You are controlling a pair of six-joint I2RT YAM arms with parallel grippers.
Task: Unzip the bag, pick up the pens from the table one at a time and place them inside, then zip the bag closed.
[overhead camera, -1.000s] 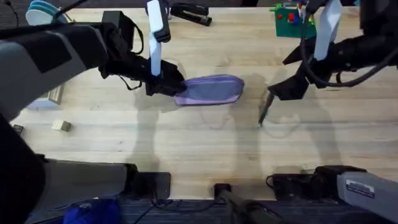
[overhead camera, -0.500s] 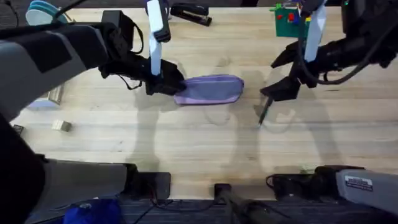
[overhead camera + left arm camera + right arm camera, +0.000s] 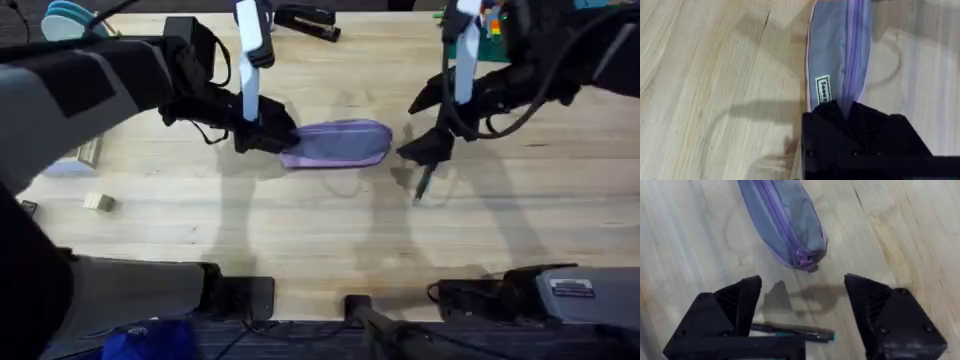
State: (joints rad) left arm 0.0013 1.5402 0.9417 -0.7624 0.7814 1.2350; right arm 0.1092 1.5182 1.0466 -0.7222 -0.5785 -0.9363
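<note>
The lavender bag [image 3: 335, 143] lies lengthwise in the middle of the table [image 3: 300, 230], its zipper closed. My left gripper [image 3: 268, 137] is shut on the bag's left end [image 3: 840, 55], with the fabric pinched between its black fingers [image 3: 860, 120]. My right gripper [image 3: 424, 150] hovers open just off the bag's right end. In the right wrist view the zipper pull [image 3: 802, 257] sits just ahead of the gap between the fingers [image 3: 730, 307]. A slim dark pen [image 3: 422, 185] lies on the wood under that gripper, also visible close in as the pen [image 3: 790, 329].
A black stapler [image 3: 305, 20] lies at the table's far edge. A green and red toy [image 3: 472, 30] stands at the far right behind the right arm. A small wooden block [image 3: 98, 202] sits at the left.
My right arm has swung left, from beside the pen to just off the bag's right end. The left gripper and the bag have not moved.
</note>
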